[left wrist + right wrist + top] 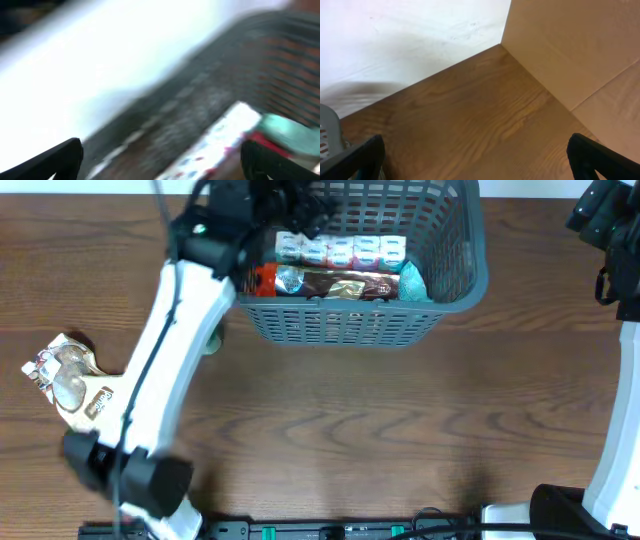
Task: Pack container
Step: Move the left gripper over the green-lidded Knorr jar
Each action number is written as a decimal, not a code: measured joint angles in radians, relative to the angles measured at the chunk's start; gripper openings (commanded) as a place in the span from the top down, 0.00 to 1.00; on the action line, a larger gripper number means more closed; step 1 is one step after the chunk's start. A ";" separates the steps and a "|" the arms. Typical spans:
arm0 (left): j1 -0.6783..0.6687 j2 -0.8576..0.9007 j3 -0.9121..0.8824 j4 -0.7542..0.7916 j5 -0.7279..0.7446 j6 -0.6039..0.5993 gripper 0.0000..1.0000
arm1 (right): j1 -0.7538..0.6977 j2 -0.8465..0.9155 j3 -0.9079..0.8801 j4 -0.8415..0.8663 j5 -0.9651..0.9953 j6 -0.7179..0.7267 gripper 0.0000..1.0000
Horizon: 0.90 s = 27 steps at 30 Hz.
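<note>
The container [345,322], a dark grey slotted basket, stands at the table's far middle. Inside lie a row of white packets [340,250], a brown and red packet [330,283] and a teal packet [412,283]. My left gripper [300,210] hangs over the basket's left rear part. The left wrist view is blurred, but there the left gripper [162,165] is open and empty above a white packet [220,135] and the teal packet [290,131]. My right gripper [480,162] is open over bare wood, right of the basket's corner [329,131].
A beige and white snack packet [68,375] lies on the table at the left. A small greenish thing [212,340] peeks out beneath the left arm. A cardboard wall [570,50] stands at the table's right edge. The right arm's base [610,470] rises at the right.
</note>
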 measured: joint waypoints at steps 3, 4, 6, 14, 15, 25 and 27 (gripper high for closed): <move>0.003 -0.103 0.013 -0.071 -0.196 -0.049 0.01 | 0.000 0.000 0.000 0.000 0.000 0.000 0.01; 0.006 -0.132 0.019 -0.101 -0.258 -0.067 0.02 | 0.000 0.000 0.000 0.000 0.000 0.000 0.01; 0.016 -0.184 0.029 -0.181 -0.375 -0.118 0.01 | 0.000 0.000 0.000 0.000 0.000 0.000 0.01; 0.172 -0.267 0.039 -0.685 -0.599 -0.491 0.01 | 0.000 0.000 0.000 0.000 0.000 0.000 0.01; 0.200 -0.264 0.039 -0.747 -0.592 -0.537 0.01 | 0.000 0.000 0.000 0.001 0.000 0.000 0.01; 0.355 -0.136 0.024 -0.896 -0.378 -0.692 0.01 | 0.000 0.000 0.000 0.000 0.000 0.000 0.01; 0.357 -0.081 0.022 -0.895 -0.336 -0.696 0.01 | 0.000 0.000 0.000 0.000 0.000 0.000 0.01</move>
